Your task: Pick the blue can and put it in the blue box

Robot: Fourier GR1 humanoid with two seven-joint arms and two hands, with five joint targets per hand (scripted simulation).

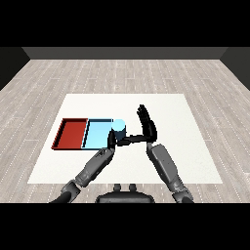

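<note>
Left hand (113,140) curled round can (118,128) at blue tray (96,135) right rim, right hand (146,123) straight-fingered, empty: transfer step; next, carry left over tray, release.

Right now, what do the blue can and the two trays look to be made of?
Blue can, at the light blue tray's right edge: smooth, matte, uniformly light blue; metal or plastic, no label to tell. Light blue tray and red tray: flat matte colour, thin raised rims, probably plastic. The left hand curls round the can.
</note>
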